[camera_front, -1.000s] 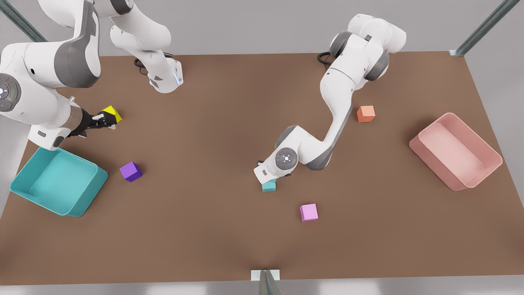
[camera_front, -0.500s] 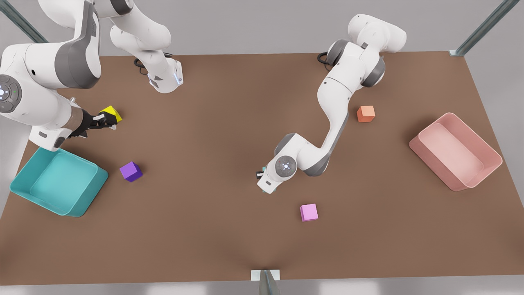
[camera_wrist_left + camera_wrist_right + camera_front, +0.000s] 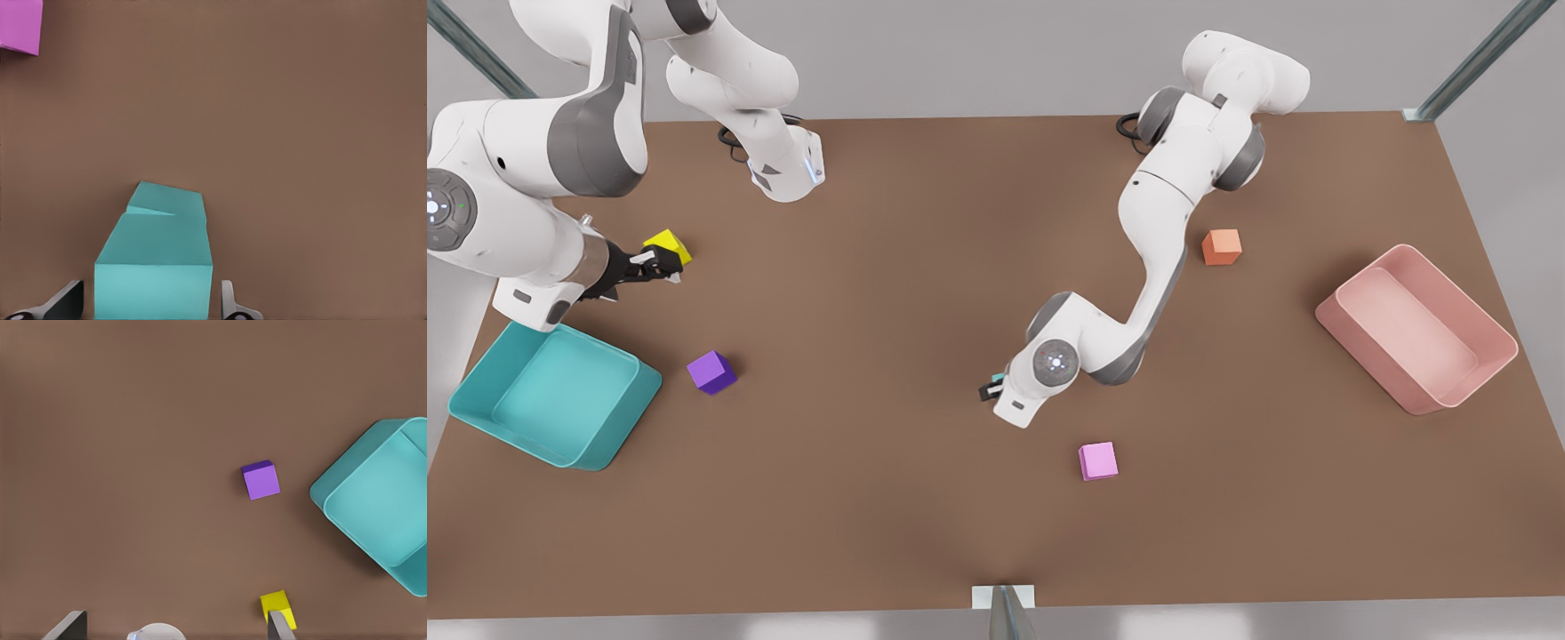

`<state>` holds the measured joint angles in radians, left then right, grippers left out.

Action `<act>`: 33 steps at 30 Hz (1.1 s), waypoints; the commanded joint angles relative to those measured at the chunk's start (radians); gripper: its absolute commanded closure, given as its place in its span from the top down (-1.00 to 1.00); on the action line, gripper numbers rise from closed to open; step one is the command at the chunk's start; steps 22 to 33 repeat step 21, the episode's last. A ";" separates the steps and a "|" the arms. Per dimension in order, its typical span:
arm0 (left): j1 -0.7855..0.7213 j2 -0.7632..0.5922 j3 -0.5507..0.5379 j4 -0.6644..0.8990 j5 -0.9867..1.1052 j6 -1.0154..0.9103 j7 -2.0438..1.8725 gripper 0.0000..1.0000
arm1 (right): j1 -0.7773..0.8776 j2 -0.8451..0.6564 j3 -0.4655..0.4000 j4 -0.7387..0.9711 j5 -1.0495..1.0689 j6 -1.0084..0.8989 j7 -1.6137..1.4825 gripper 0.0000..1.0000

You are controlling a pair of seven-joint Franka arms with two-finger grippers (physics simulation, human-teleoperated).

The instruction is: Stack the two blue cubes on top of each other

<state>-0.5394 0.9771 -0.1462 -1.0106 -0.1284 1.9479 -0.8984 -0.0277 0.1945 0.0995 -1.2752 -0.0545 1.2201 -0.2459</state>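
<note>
Two blue cubes (image 3: 155, 280), one between the left gripper's (image 3: 150, 303) open fingers, need square alignment; right gripper (image 3: 177, 627) waits, fingers apart.

The cube between the dark grey fingers (image 3: 63, 303) is plain teal. The table (image 3: 889, 498) is brown. One bin (image 3: 551, 396) is teal, the other bin (image 3: 1418, 329) pale pink. The small blocks are purple (image 3: 711, 372), yellow (image 3: 669, 244), orange (image 3: 1221, 246) and pink (image 3: 1098, 460). The arms (image 3: 1165, 204) are white and grey.
</note>
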 commanded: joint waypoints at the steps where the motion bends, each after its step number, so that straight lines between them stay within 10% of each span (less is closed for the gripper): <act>1: 0.002 -0.011 -0.001 0.001 -0.011 -0.035 -0.116 1.00 | 0.000 0.000 0.000 0.000 -0.001 -0.001 -0.001 1.00; 8: 0.074 -0.264 -0.001 0.001 0.038 -0.498 -0.021 1.00 | 0.000 0.000 0.000 0.002 -0.002 -0.001 -0.003 1.00; 12: 0.372 -0.540 0.000 0.001 0.266 -0.929 0.871 1.00 | 0.000 0.000 0.000 0.003 -0.001 -0.001 -0.003 1.00; 14: 0.444 -0.827 -0.019 -0.419 0.266 -0.630 1.049 1.00 | 0.000 0.000 0.000 0.003 -0.002 -0.001 -0.003 1.00; 33: 0.443 -0.819 0.004 -0.310 0.231 -0.764 1.047 1.00 | 0.000 0.005 0.000 0.014 0.001 -0.001 -0.003 1.00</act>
